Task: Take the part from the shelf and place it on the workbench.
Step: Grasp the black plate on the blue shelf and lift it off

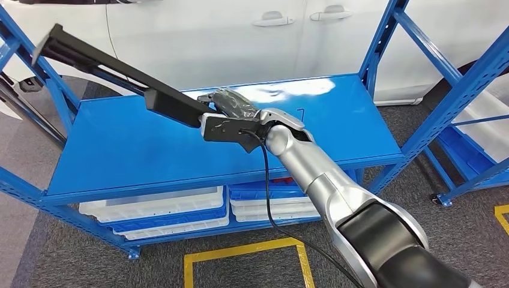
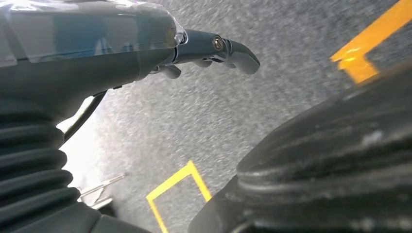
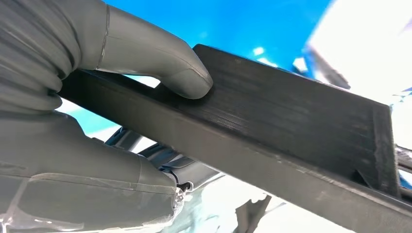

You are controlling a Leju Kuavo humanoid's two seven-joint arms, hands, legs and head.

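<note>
The part (image 1: 114, 66) is a long black bar, lifted above the blue shelf top (image 1: 132, 150) and slanting up toward the far left. My right hand (image 1: 231, 108) grips its near end, with the silver arm reaching in from the lower right. In the right wrist view the grey thumb (image 3: 160, 58) presses on the bar's flat black face (image 3: 291, 111) and the fingers wrap underneath. My left hand (image 2: 209, 48) hangs over the grey floor, its fingers open with nothing in them.
Blue uprights (image 1: 384, 36) frame the shelf, and white and blue bins (image 1: 156, 210) sit on the lower level. A white car (image 1: 240, 30) stands behind. A second blue rack (image 1: 474, 120) is at the right. Yellow floor tape (image 1: 240, 252) marks the carpet in front.
</note>
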